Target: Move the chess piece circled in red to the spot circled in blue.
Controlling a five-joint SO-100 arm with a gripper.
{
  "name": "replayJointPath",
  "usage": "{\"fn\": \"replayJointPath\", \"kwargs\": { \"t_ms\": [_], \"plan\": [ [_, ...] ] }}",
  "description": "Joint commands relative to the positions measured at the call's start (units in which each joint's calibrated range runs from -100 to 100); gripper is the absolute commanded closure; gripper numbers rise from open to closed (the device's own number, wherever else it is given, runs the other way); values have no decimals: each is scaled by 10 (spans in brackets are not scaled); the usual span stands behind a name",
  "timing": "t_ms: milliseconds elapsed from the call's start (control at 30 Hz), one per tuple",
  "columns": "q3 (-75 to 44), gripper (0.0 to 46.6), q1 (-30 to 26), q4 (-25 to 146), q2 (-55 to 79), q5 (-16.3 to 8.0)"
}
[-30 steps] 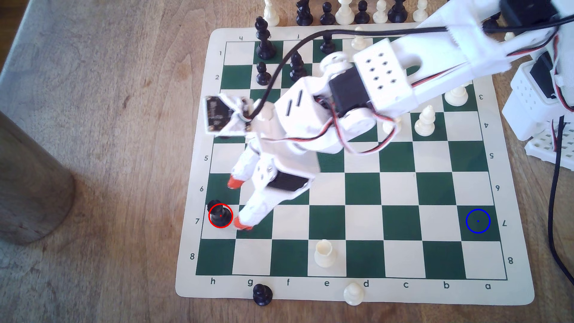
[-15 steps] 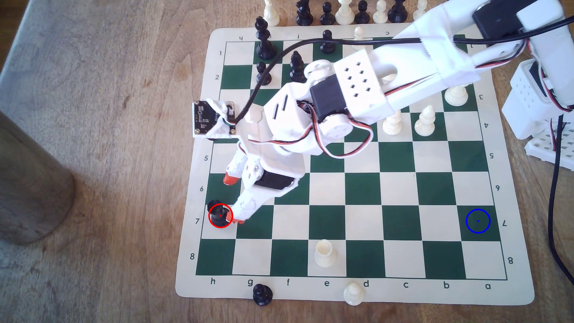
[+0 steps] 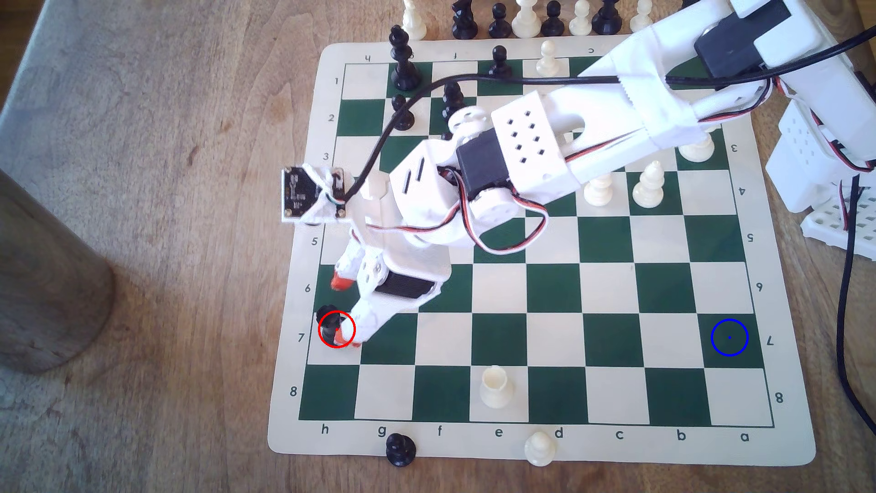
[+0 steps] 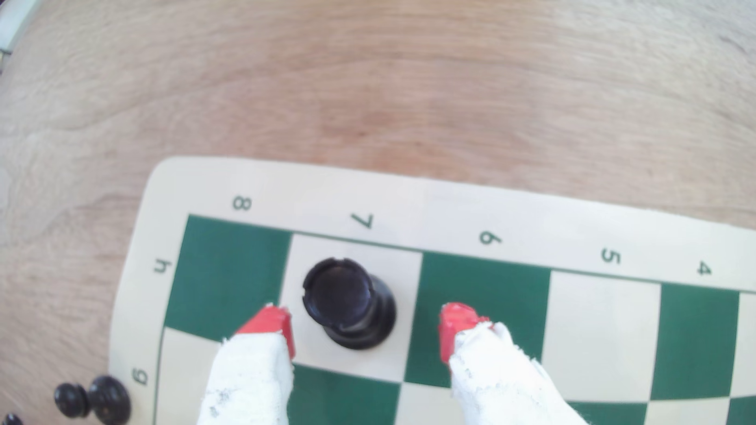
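- Black rook (image 4: pixel 347 304) stands upright on cream sq h7, red ring around it, at the board's edge on the exterior view's left.
- Gripper (image 4: pixel 366 329) is spread wide, red-tipped fingers (image 4: pixel 270 323) either side of the rook, not touching; nothing pinched.
- Over the last sec the arm has slid toward the rook: fingertip was beside it on g7, now flanks it.
- Means approach approx done; closing looks next.
- Blue-ringed spot (image 3: pixel 729 337), dark sq a7, well apart across the board (image 3: pixel 497 445), bare.

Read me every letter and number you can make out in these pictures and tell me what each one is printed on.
"h g f e d c b a": near margin of the chess mat.
"1" to "8": its margin on the exterior view's left.
"3" to "8", upside down: opposite margin.
Far margin letters: inverted, mostly hidden.
Circuit board on the arm: print too small.
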Motion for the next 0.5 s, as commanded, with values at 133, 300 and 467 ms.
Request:
{"fn": "replayJointPath", "kwargs": {
  "t_ms": [133,300,467],
  "plan": [
    [-77,275,-7,-13,-15,-2],
    [-80,288,-10,-11,-15,-3],
    [-87,291,-14,-11,-6,-5]
  ]
}}
